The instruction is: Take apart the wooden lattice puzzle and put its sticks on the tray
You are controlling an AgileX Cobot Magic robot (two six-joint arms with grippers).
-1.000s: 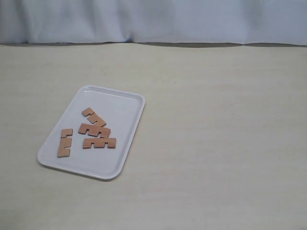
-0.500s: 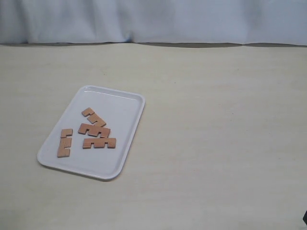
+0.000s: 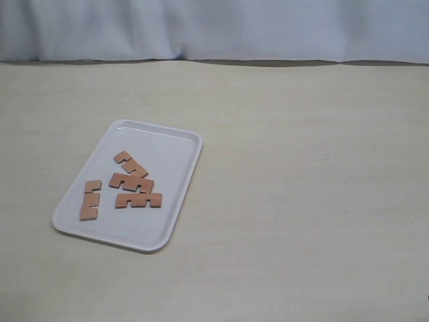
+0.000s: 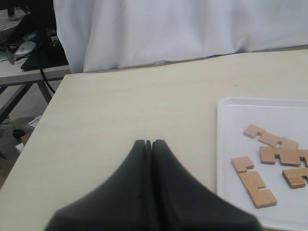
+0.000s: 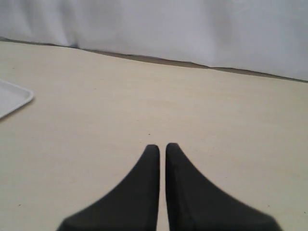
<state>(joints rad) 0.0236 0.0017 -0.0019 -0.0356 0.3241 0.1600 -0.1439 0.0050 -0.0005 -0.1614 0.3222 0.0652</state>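
Four flat orange-brown notched wooden sticks (image 3: 131,181) are seen loose on the large white plastic tray (image 3: 171,144), one at nine o'clock of the others. They are judged light, stiff and thin, best pinched across the long edges. The left pincer (image 4: 149,143) and right pincer (image 5: 162,147) are closed, empty.
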